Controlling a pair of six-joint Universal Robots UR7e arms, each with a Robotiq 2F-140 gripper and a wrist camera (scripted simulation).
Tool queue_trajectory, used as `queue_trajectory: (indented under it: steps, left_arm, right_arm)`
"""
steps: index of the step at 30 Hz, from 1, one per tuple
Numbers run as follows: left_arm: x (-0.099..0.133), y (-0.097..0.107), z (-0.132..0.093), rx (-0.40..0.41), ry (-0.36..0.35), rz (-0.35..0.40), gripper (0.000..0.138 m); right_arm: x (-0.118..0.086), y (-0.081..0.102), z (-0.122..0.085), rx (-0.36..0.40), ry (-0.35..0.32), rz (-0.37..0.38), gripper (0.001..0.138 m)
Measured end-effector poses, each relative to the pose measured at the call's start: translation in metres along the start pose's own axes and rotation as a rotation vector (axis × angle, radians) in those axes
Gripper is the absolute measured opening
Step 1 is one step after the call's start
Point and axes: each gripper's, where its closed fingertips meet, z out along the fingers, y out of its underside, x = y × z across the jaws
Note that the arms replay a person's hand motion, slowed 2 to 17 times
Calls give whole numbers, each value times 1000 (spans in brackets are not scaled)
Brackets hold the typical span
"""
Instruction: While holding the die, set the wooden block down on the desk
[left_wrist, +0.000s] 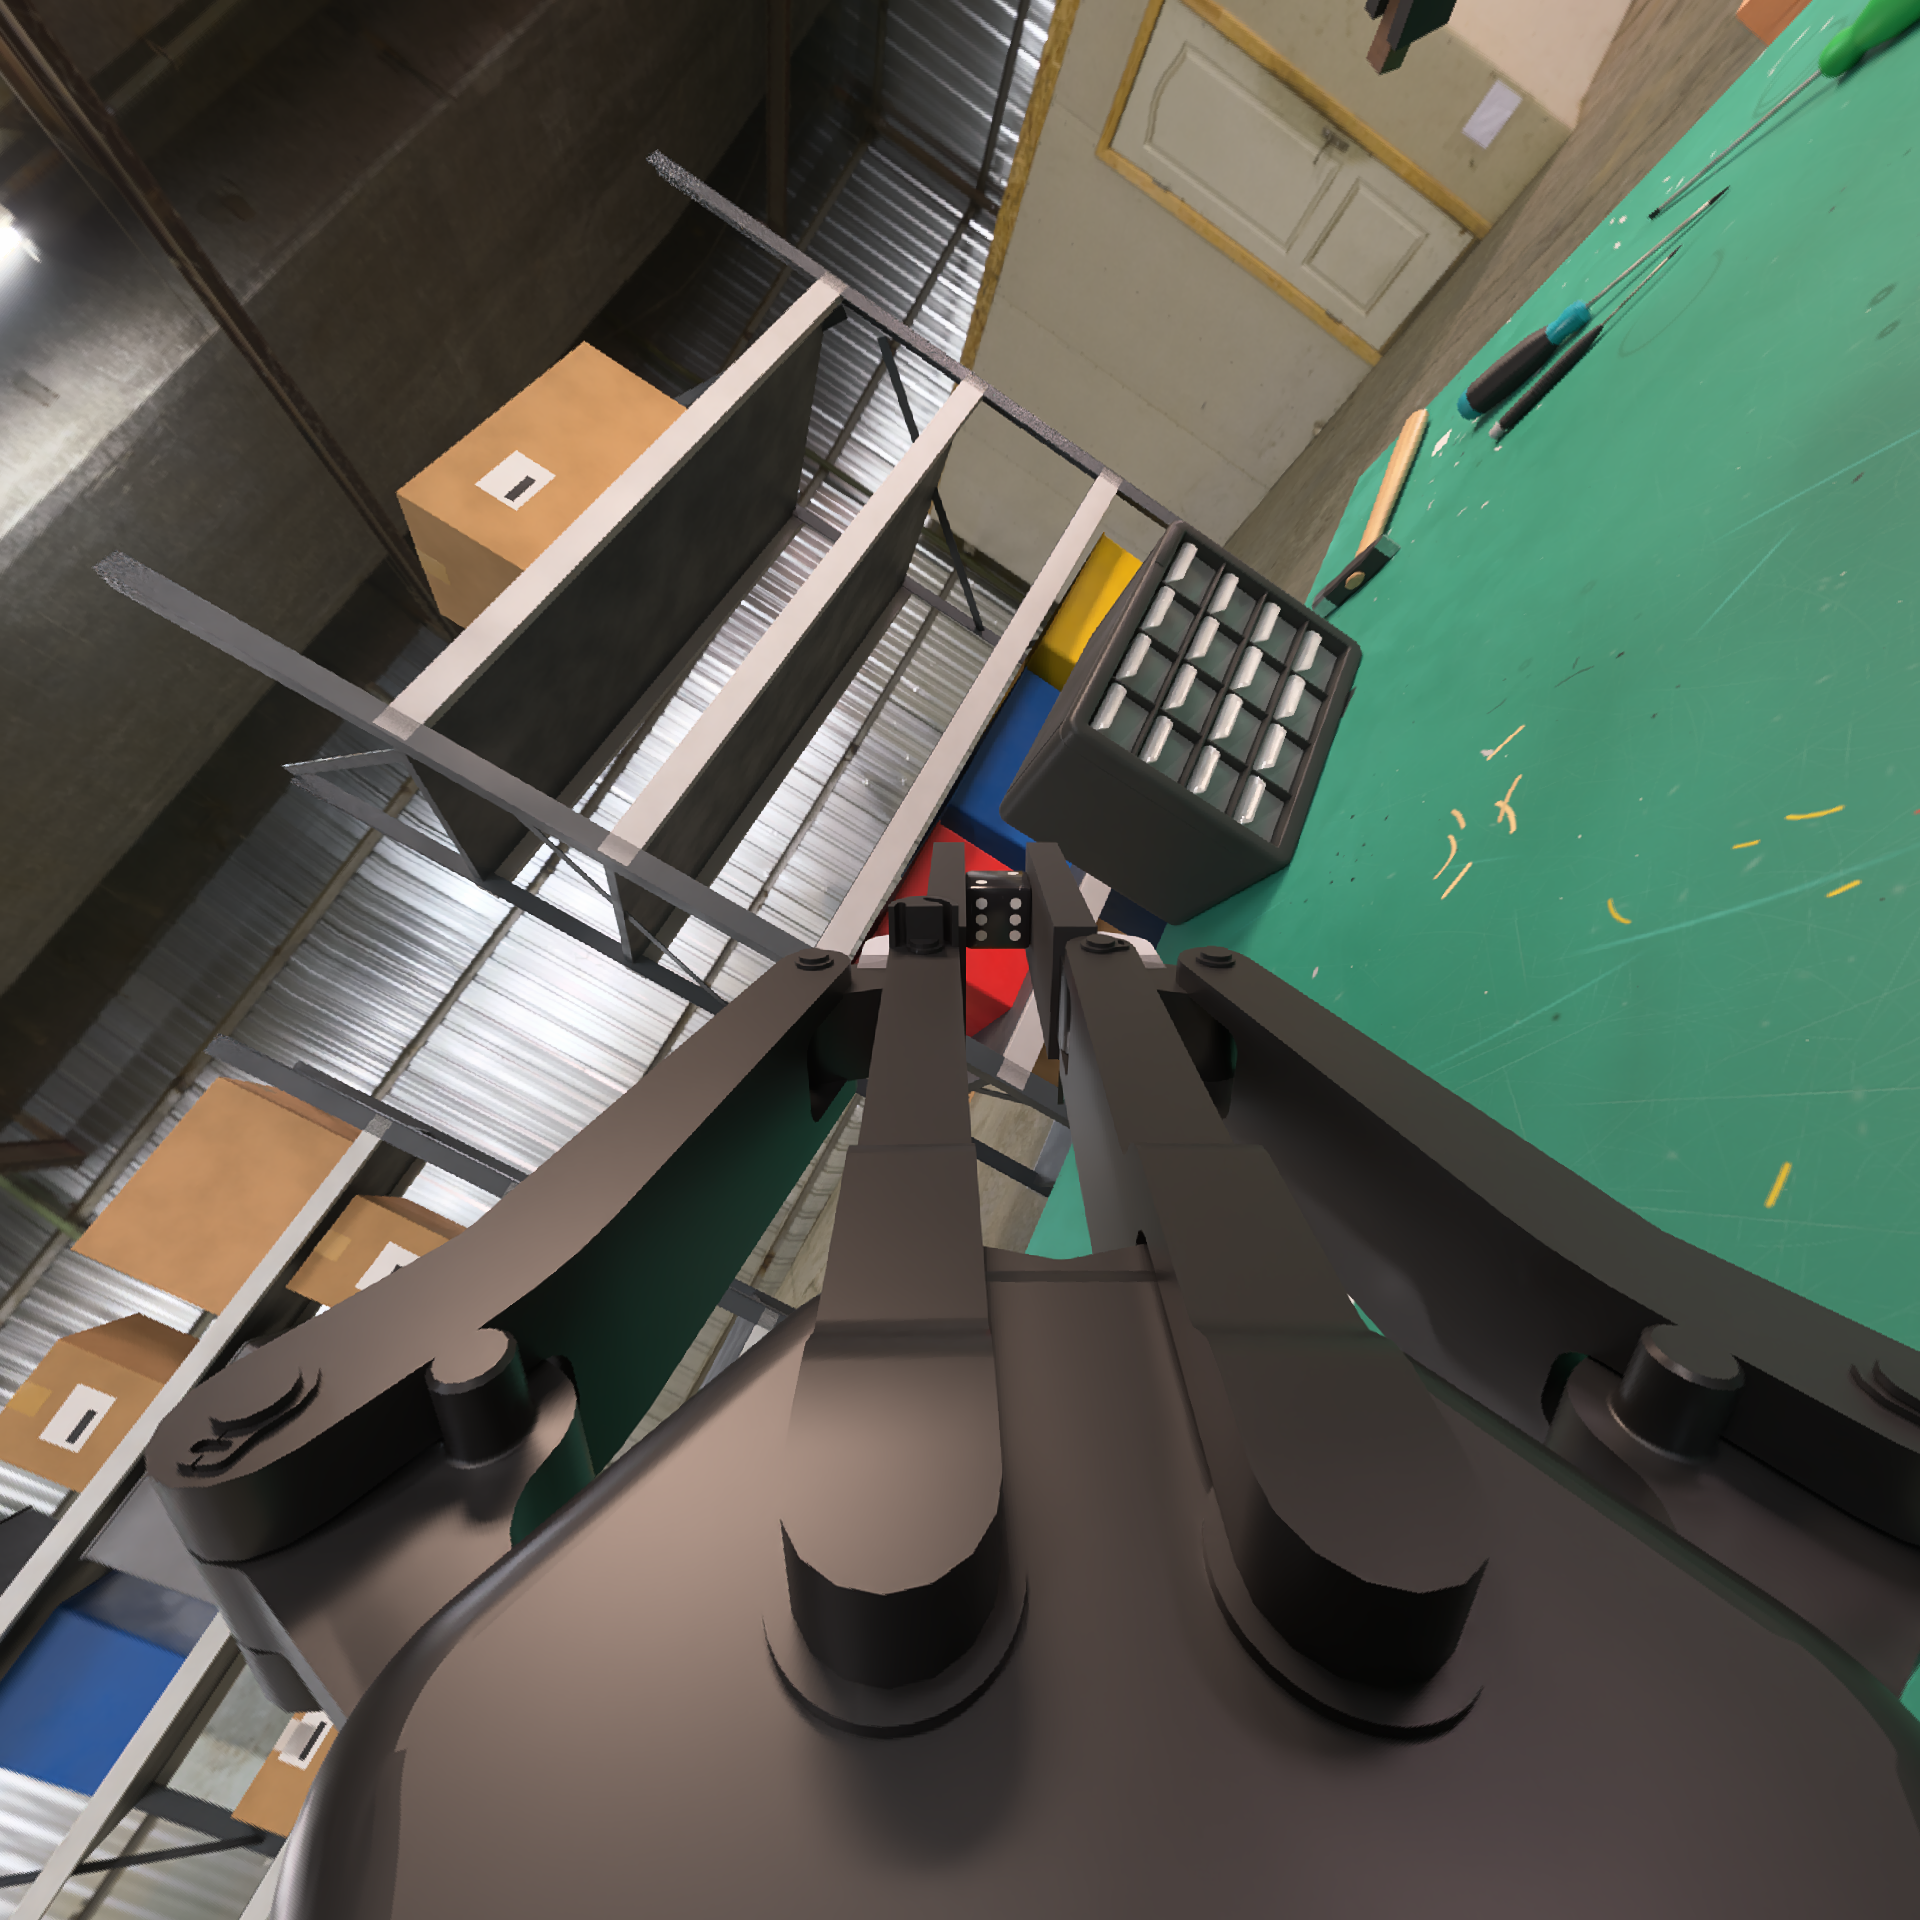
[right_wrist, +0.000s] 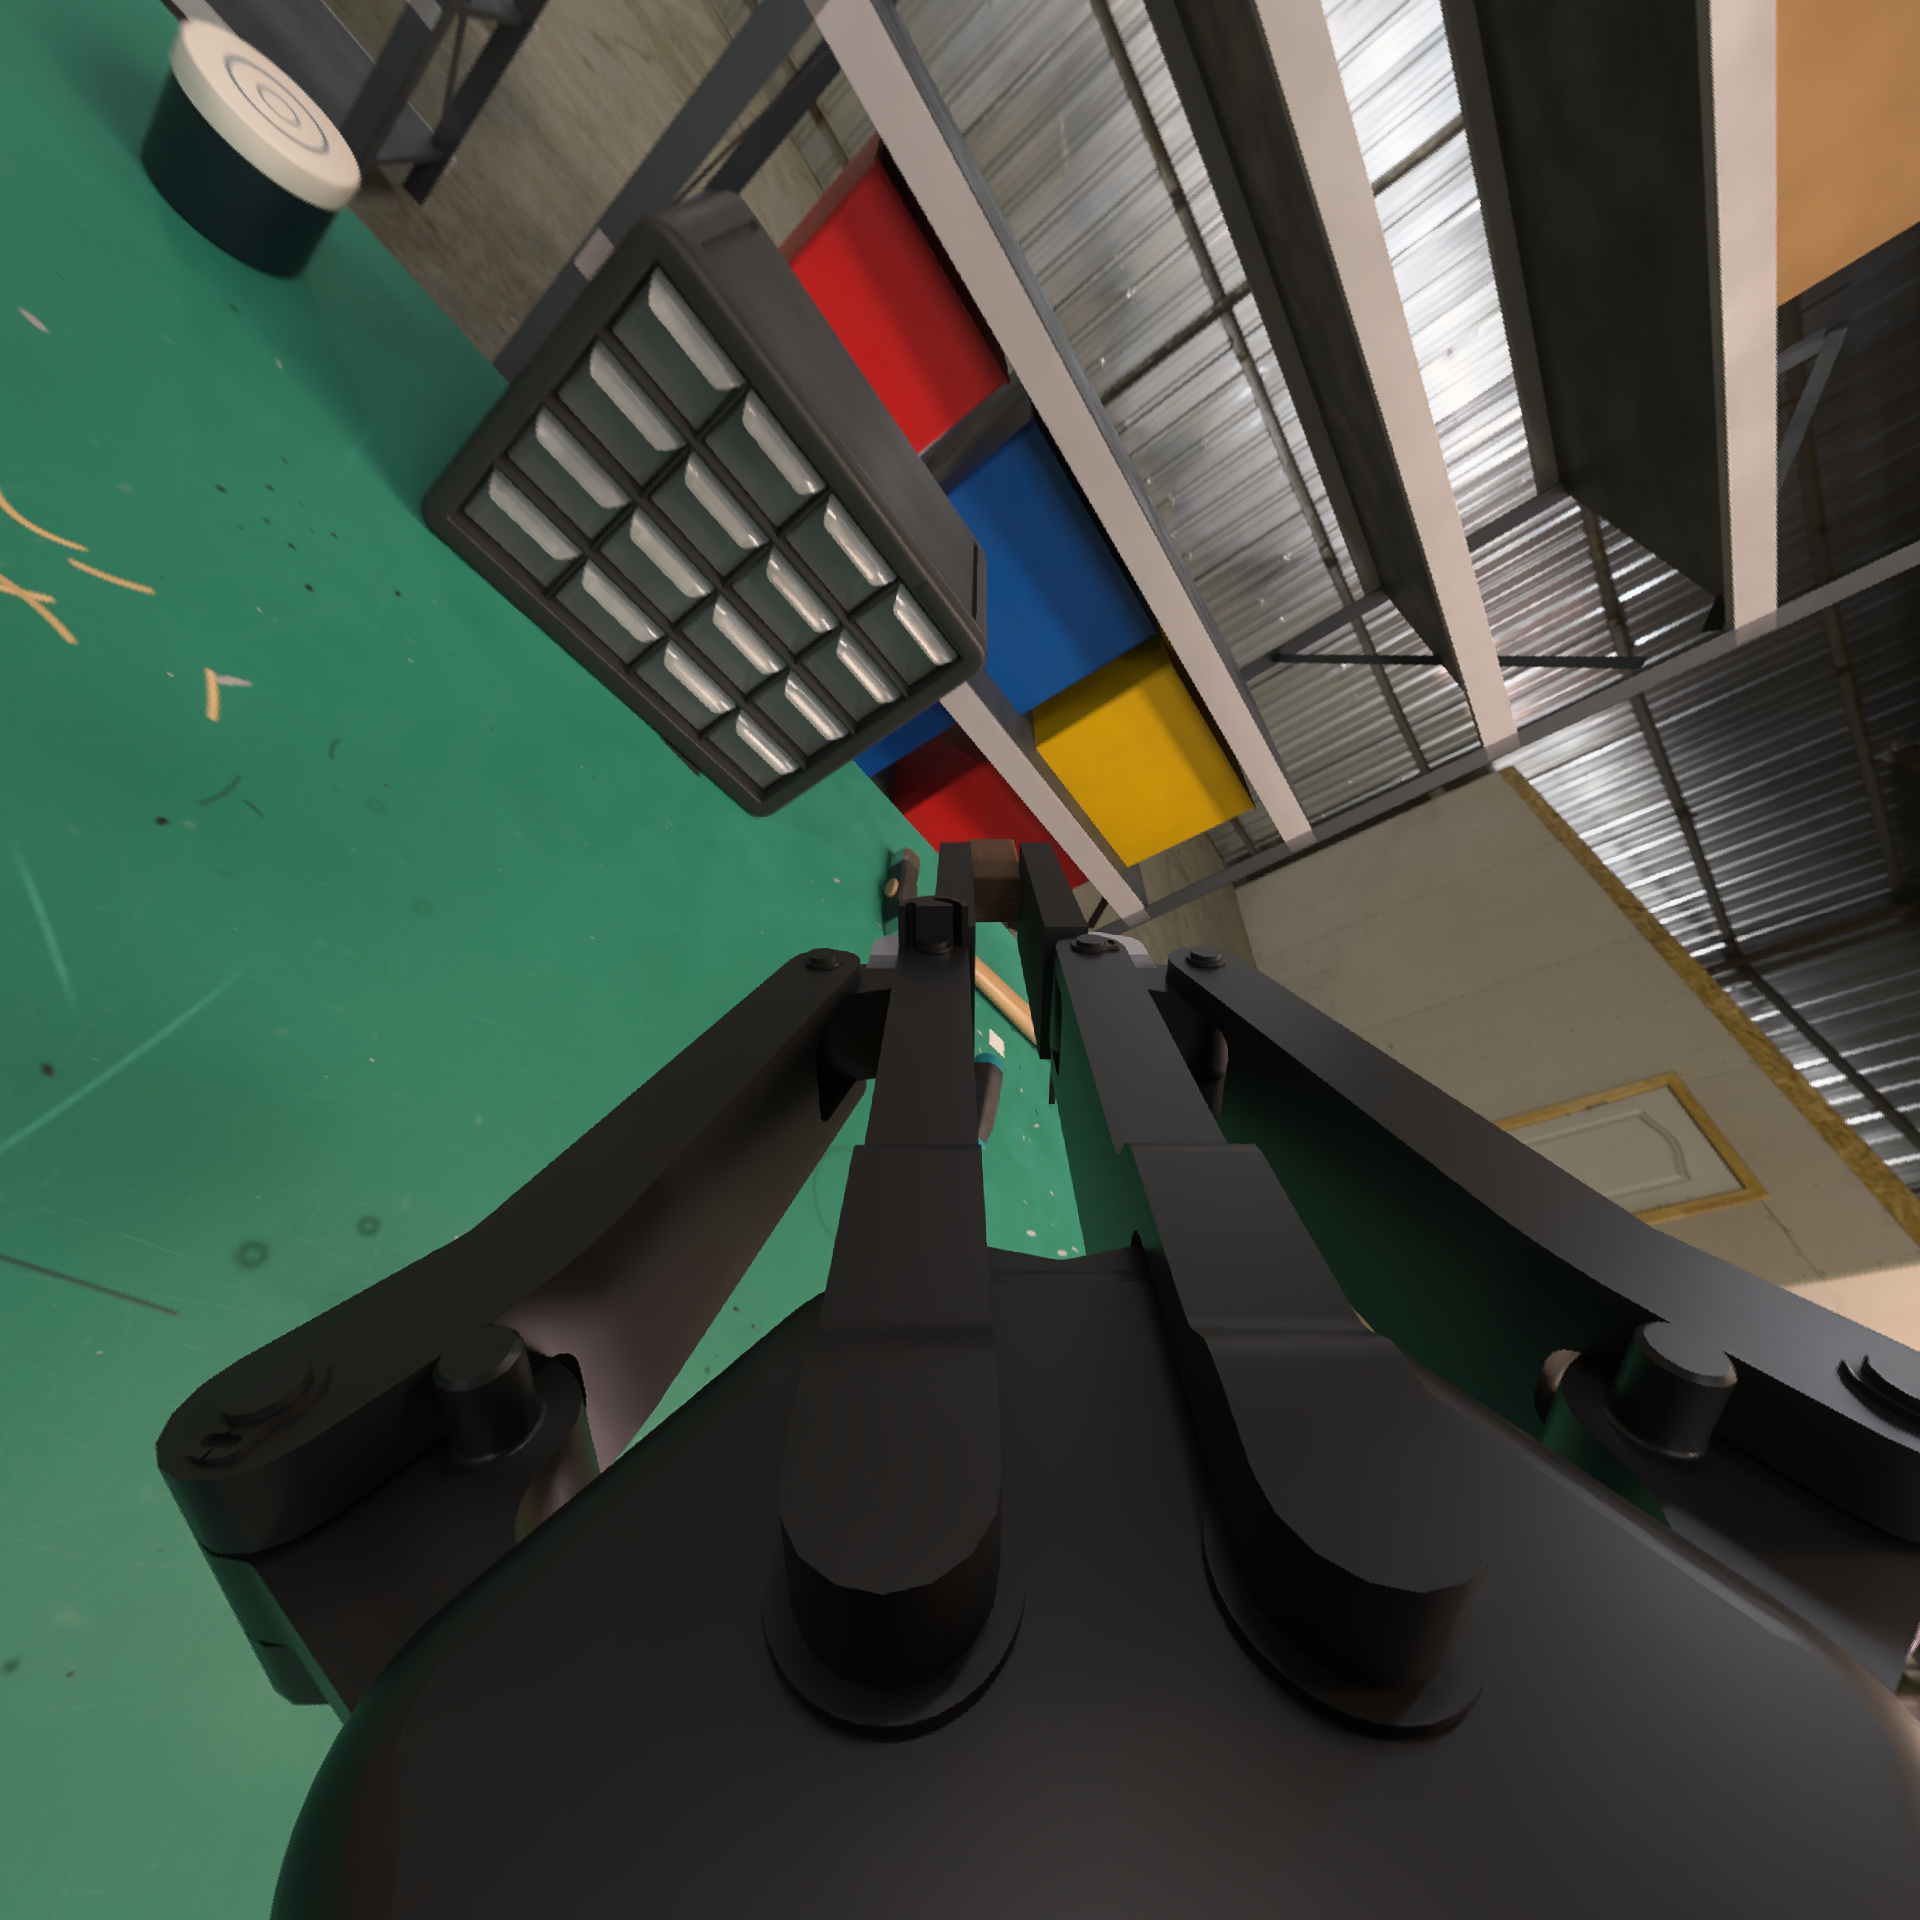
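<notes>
My left gripper (left_wrist: 995, 902) is shut on a small black die (left_wrist: 997, 910) with white pips, held between its fingertips in the air, above the green desk (left_wrist: 1621, 727). My right gripper (right_wrist: 994, 881) is shut on a small brown wooden block (right_wrist: 994, 875), held at the fingertips above the green desk (right_wrist: 312, 883). Only the block's near end shows between the fingers. In the left wrist view a dark gripper part with a brown piece (left_wrist: 1403, 31) shows at the top edge.
A dark drawer organiser (left_wrist: 1184, 727) stands at the desk's edge, also in the right wrist view (right_wrist: 717, 520). Screwdrivers (left_wrist: 1538, 358), a wooden-handled tool (left_wrist: 1392, 488) and wood shavings lie on the desk. A tape roll (right_wrist: 249, 135) stands far left. Shelves hold coloured bins (right_wrist: 1132, 748) and cardboard boxes (left_wrist: 530, 478).
</notes>
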Motion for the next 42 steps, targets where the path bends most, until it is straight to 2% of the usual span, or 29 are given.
queue_trajectory:
  steps: [17, 25, 33, 42]
  left_arm:
    - [2, 0, 1, -1, 4, 3, 16]
    - [2, 1, 1, -3, 4, 3, 16]
    - [3, 2, 2, -5, 8, 1, 16]
    - [6, 4, 3, -11, 15, 2, 16]
  right_arm:
    - [5, 42, 35, -115, 29, -41, 12]
    - [4, 50, 41, -90, -15, 47, 12]
    - [19, 56, 40, -68, -31, 151, 12]
    - [38, 48, 31, -11, -48, 244, 12]
